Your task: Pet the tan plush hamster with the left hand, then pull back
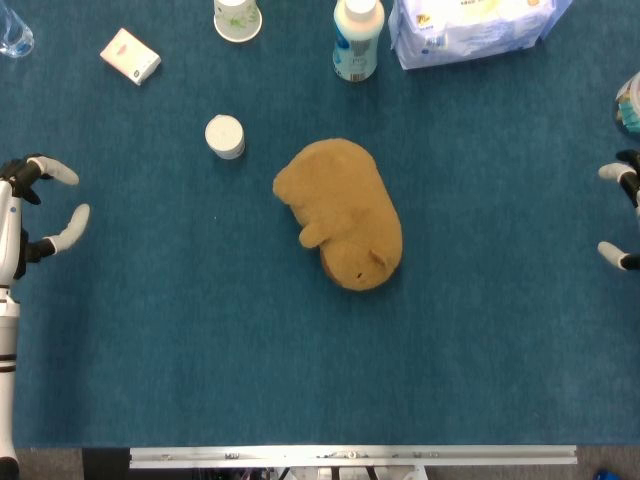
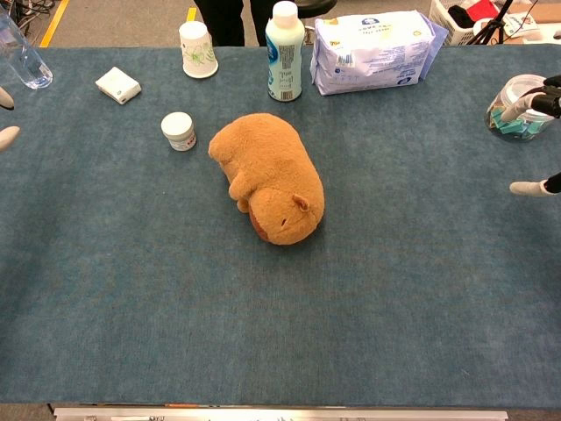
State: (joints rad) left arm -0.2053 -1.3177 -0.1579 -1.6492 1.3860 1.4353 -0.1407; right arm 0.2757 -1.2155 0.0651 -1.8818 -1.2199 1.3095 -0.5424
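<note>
Sat mid-table on the blue cloth (image 1: pixel 200 340): the plush hamster (image 1: pixel 340 212), lying on its side, head toward the near edge, touched by nothing. Hovered at the far left edge, well apart from the hamster: the left hand (image 1: pixel 38 205), fingers (image 1: pixel 72 226) spread apart and curved, holding nothing. Peeked in at the far right edge: the right hand (image 1: pixel 622 215), only fingertips showing, apart and empty. Stood just up-left of the hamster: a small white jar (image 1: pixel 225 136). Lined the far edge: a paper cup (image 1: pixel 237 18), a white bottle (image 1: pixel 357 40), a pack of wipes (image 1: pixel 470 28). Lay further left: a small white packet (image 1: pixel 130 55). Glimpsed at the right edge in the chest view: a clear tub (image 2: pixel 517 107).
</note>
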